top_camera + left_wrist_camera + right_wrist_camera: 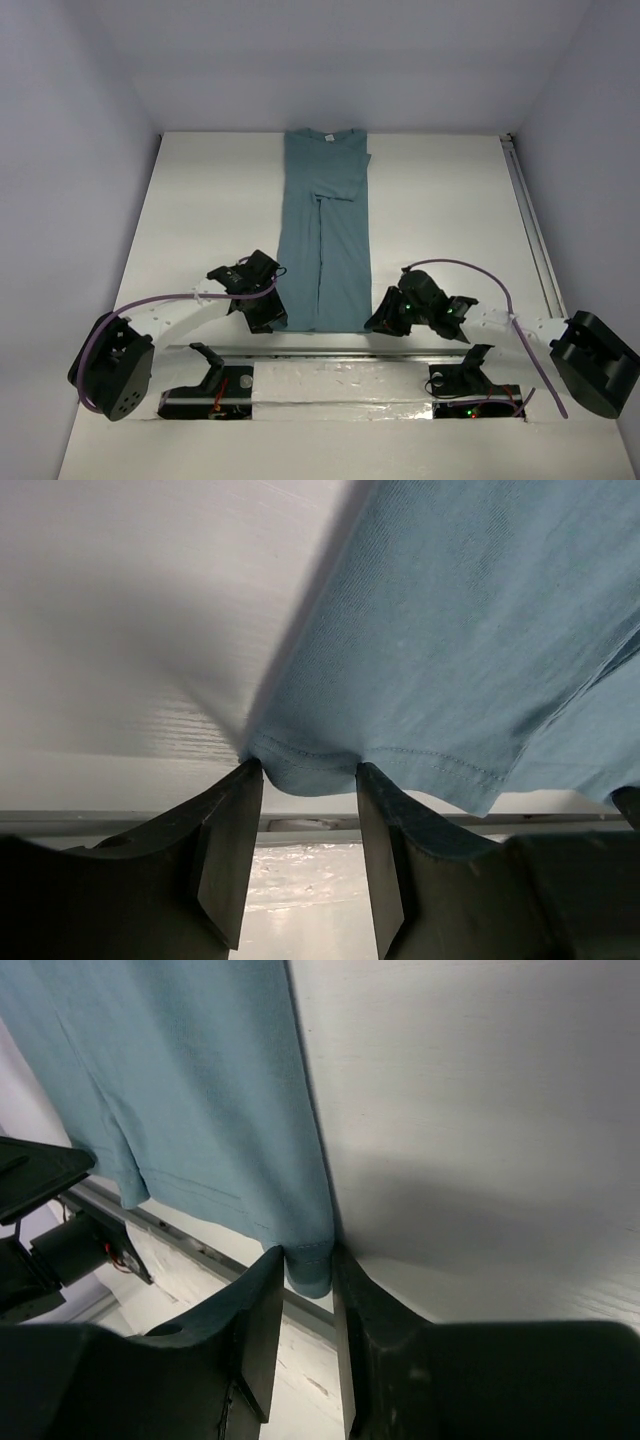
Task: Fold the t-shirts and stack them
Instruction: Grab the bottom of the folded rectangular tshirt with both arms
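Note:
The teal t-shirt (pixel 322 230) lies on the white table (pixel 210 210), folded lengthwise into a long narrow strip, neck at the far end and hem towards me. My left gripper (pixel 272 318) is at the near left hem corner. In the left wrist view its jaws stand partly open (pixel 308 775) and the hem corner of the shirt (pixel 450 630) sags loosely between the tips. My right gripper (pixel 378 318) is at the near right hem corner. In the right wrist view its jaws (pixel 310 1260) stand close together with the folded hem corner of the shirt (pixel 190 1080) filling the gap.
A metal rail (pixel 330 350) runs along the near table edge just in front of the hem. Another rail (pixel 530 230) runs down the right side. Walls enclose the table at the back and both sides. Two black stands (pixel 210 375) (pixel 465 378) sit near the arm bases.

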You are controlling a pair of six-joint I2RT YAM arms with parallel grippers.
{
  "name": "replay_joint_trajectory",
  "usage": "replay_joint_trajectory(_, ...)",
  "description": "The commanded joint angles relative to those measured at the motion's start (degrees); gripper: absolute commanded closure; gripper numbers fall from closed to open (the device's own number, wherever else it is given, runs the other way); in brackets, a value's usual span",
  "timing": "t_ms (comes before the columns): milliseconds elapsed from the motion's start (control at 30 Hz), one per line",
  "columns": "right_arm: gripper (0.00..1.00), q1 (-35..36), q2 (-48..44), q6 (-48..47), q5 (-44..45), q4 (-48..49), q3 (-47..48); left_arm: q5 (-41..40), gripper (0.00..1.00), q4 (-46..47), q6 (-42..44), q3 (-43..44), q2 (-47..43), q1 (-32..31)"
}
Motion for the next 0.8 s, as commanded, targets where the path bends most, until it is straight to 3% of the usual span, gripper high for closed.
replay_joint_trajectory(0, 0.69, 0.61, 0.41, -0.69, 0.07, 1.49, 1.57, 0.51, 0.61, -1.78, -0.97, 0.57, -0.98, 0.15)
replay_joint_trajectory(100, 0.68, 0.61, -0.29, -0.69, -0.11, 1.23, 1.57, 0.33, 0.61, -1.78, -0.88, 0.48, -1.24, 0.15)
replay_joint_trajectory(233, 0.68, 0.61, -0.21, -0.69, -0.37, 1.23, 1.4, -0.28, 0.7, -1.43, -0.8, 0.66, -1.51, 0.15)
replay_joint_trajectory(433, 0.59, 0.61, -0.56, -0.96, -0.81, 0.62, 1.75, -1.95, 0.58, -2.58, -0.53, 2.24, -0.98, 0.15)
replay_joint_trajectory(500, 0.61, 0.61, -0.21, -0.96, -0.64, 0.88, 1.84, -1.87, 0.56, -2.31, -0.45, 2.33, -0.02, 0.15)
replay_joint_trajectory(533, 0.67, 0.61, 0.06, -1.04, -0.64, 1.14, 1.84, -1.95, 0.56, -2.05, -0.36, 2.33, 0.25, 0.15)
replay_joint_trajectory(600, 0.74, 0.61, 0.67, -1.04, -1.08, 1.49, 2.01, -1.95, 0.67, -1.79, -0.71, 2.07, 0.6, 0.15)
replay_joint_trajectory(633, 0.83, 0.61, 0.85, -1.04, -1.08, 1.41, 2.19, -1.95, 0.7, -1.7, -0.71, 1.89, 0.52, 0.15)
replay_joint_trajectory(767, 0.98, 0.61, 0.41, -1.74, -1.25, 0.97, 2.36, -2.04, 0.99, -1.08, -0.01, 1.89, 0.69, 0.15)
